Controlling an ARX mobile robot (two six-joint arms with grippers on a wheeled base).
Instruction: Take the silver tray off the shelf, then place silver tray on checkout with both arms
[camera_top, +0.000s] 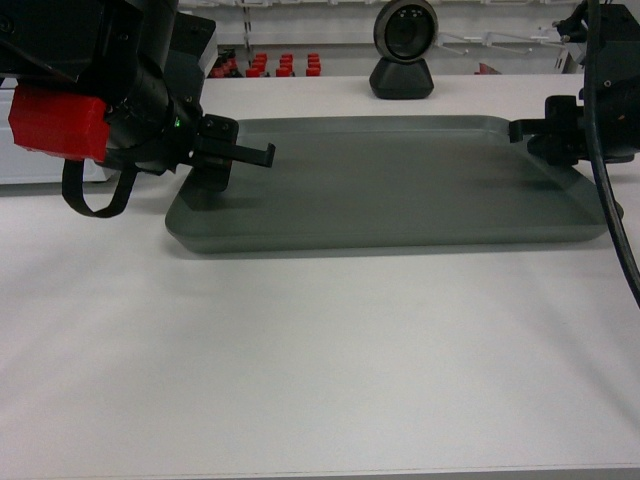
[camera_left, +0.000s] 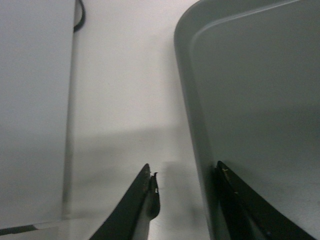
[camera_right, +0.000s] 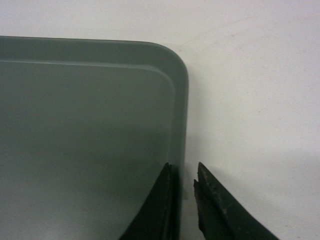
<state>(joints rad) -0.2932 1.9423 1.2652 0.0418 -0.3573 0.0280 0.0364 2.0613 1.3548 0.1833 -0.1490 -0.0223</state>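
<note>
Silver tray (camera_top: 400, 185) lies flat on the white checkout bench (camera_top: 320, 360), long side facing the head camera, toward the far half of the surface.

At its left end, the left gripper (camera_top: 228, 160) straddles the tray's short rim. The left wrist view shows its jaws spread, with one finger outside on the bench and the other inside the tray against the wall; a clear gap remains on the outer side, so the rim is not pinched. A red block (camera_top: 57, 122) sits on that arm, with a black strap loop (camera_top: 95, 195) hanging below it. A white boxy machine (camera_left: 35, 110) stands just left of the tray.

Behind the tray, near the middle, stands a black round-headed scanner (camera_top: 404, 48) on its stand. Red-capped items (camera_top: 270, 66) show farther back.

At the tray's far right corner, the right gripper (camera_top: 530, 135) sits over the rim, a thick black cable (camera_top: 610, 180) trailing down beside it. In the right wrist view its jaws are parted only narrowly, one finger on the tray's inside and one outside, with the rim between them; whether they touch it, I cannot tell.
</note>
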